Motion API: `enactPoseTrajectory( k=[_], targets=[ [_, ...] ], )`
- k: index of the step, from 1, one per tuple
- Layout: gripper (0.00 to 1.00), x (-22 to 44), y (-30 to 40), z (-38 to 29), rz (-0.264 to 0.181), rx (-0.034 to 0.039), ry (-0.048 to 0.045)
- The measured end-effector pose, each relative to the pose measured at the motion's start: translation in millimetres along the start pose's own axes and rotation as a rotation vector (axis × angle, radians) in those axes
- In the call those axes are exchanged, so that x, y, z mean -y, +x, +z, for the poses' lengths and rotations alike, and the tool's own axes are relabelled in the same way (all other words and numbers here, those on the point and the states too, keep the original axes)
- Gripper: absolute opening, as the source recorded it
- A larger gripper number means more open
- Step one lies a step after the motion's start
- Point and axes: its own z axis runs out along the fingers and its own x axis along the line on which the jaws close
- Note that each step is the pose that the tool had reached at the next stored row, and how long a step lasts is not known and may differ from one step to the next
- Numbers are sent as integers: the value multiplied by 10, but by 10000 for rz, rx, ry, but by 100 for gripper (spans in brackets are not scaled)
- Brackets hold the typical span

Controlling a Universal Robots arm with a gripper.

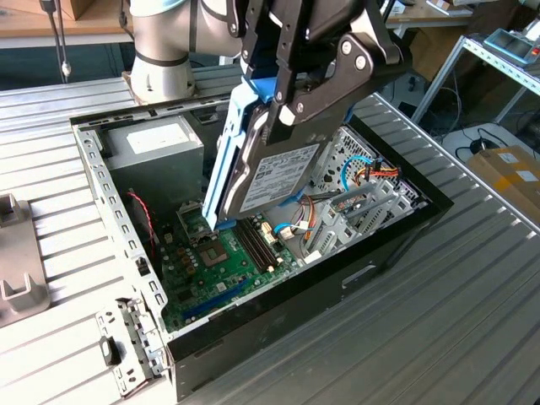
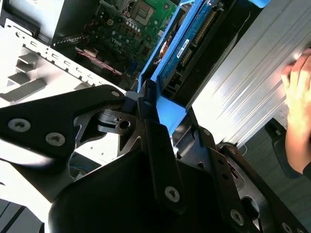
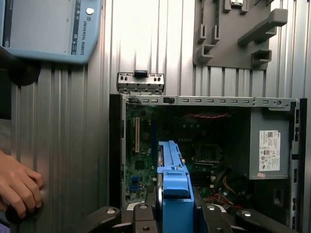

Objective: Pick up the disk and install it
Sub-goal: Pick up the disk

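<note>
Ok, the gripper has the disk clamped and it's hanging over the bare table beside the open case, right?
Not quite. The gripper does have the disk clamped, but the disk hangs over the open case itself, above its green motherboard, not over the table beside it. The exterior view shows this.

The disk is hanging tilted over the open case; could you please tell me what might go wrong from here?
1. The gripper clamps the disk by its upper end only, so it might slip onto the motherboard.
2. Its lower edge could snag the cables beside it.
3. A hand rests on the table near the case, perhaps too close to the work.
</note>
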Motion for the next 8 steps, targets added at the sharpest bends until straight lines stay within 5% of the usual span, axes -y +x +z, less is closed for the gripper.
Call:
enactPoseTrajectory(
  k=[8],
  targets=[
    [37,49,17,10,0,0,-1]
  ],
)
